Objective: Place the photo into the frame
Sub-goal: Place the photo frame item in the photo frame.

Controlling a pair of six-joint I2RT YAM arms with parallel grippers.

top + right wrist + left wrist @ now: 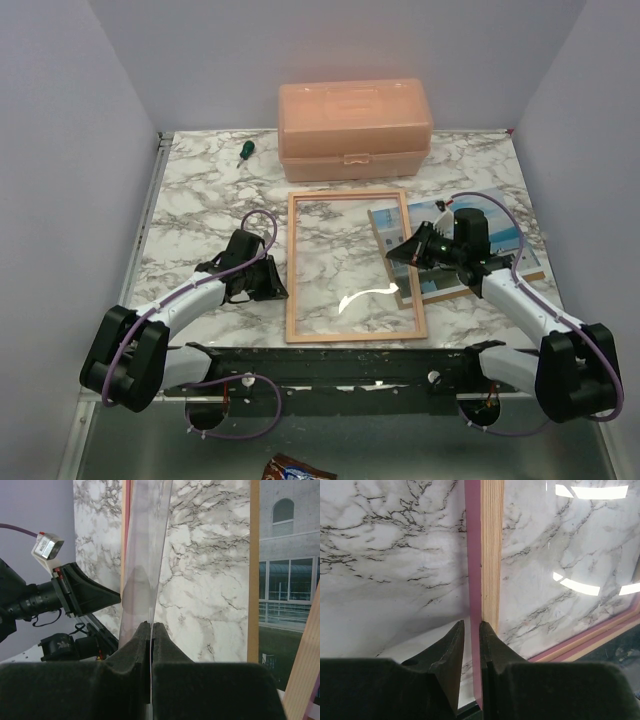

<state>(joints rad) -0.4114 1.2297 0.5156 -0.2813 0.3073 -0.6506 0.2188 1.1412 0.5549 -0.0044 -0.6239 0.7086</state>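
**Right fingers pinching a clear pane, left fingers astride the frame**

Black padded fingers (132, 652) are filling the bottom of the right wrist view, and the right gripper (151, 630) is pressing them together on the edge of a clear pane (145, 555). The pane is running away from the fingertips over the frame's opening, towards the left arm. It is showing almost edge-on, so how far it is tilting off the table I cannot tell.

The frame (296, 270) is lying flat in the middle of the marble table (200, 200), pale wood side facing up. The left gripper (471, 625) is sitting at its left rail, near the lower corner. Its fingers are standing only narrowly apart, with the rail's pink outer edge running between them (a thin sliver of tabletop is still showing beside the left finger).

The photo (287, 580) is lying partly under the frame's right rail, under the right arm. It is showing a grey building with an arched window, rows of glass panes and a strip of grass. From above, it is resting on a brown board (535, 272) that is peeking out at its left and near edges.

At the far edge of the table a peach plastic box (355, 128) is sitting with its lid down. A green-handled screwdriver (244, 151) is lying just to its left.
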